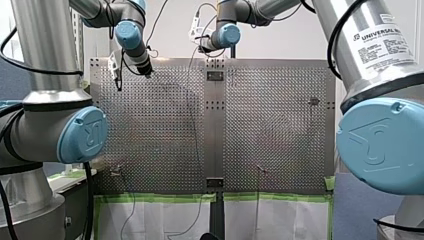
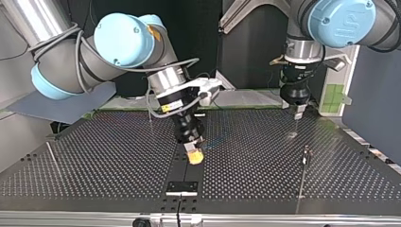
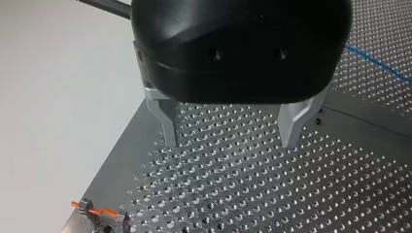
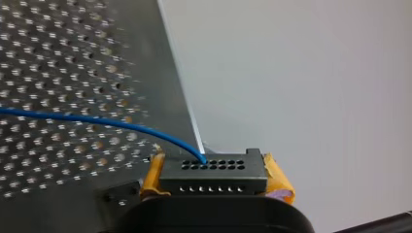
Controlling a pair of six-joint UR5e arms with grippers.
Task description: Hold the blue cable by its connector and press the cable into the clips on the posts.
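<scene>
Far end of the blue cable (image 4: 97, 121) beyond the right wrist view's edge

silver tubes and pale blue ur-stamped joint caps make up my left arm (image 1: 37, 50) and my right arm (image 1: 370, 55), which bears a white universal robots label. black cables loop alongside. my left gripper (image 3: 230, 143) is glossy black with metal fingers (image 3: 167, 121); my right gripper (image 4: 214, 177) has yellow pads (image 4: 278, 177).

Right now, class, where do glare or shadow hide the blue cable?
Right wrist view: cable plain into the connector. Left wrist view: table glints, cable thin. Front view: table shines, cable hard to find. Top view: table dark, cable faint.
</scene>
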